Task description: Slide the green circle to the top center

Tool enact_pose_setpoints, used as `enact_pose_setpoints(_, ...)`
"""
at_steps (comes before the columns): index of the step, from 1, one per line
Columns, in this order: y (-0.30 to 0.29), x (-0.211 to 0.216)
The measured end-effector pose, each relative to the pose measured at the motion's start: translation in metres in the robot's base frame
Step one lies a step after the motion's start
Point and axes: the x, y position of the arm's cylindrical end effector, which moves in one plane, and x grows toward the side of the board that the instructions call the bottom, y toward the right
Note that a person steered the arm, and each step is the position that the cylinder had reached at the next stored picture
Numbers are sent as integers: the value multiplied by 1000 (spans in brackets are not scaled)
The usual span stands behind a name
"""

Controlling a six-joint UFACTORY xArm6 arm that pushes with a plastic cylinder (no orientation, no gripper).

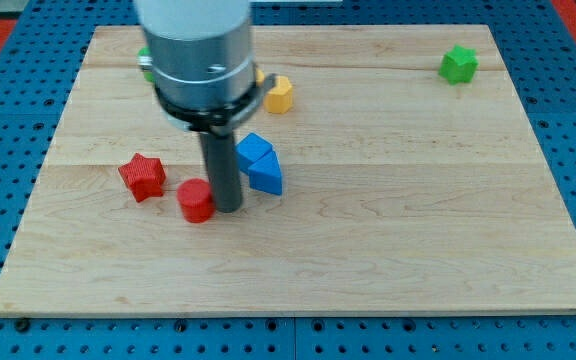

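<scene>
Most of the green circle (144, 62) hides behind my arm; my tip (228, 208) touches the red cylinder (196, 201).

The pale wooden board (388, 230) shows lengthwise grain and a smooth, matt finish. It lies on a blue perforated surface (8, 110). The red star block (142, 176), red round block (196, 200), blue blocks (259, 162), yellow block (279, 94) and green block (458, 64) look like matt plastic. The dark rod (221, 165) looks dull; the arm's grey housing (196, 40) has a soft metallic sheen.
</scene>
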Motion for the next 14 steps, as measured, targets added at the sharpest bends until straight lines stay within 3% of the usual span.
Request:
enact_pose_setpoints(1, -32, -2)
enact_pose_setpoints(3, -15, -14)
enact_pose_setpoints(7, -15, -109)
enact_pose_setpoints(9, -113, -113)
enact_pose_setpoints(11, -124, -121)
enact_pose_setpoints(13, -217, -181)
enact_pose_setpoints(14, -200, -213)
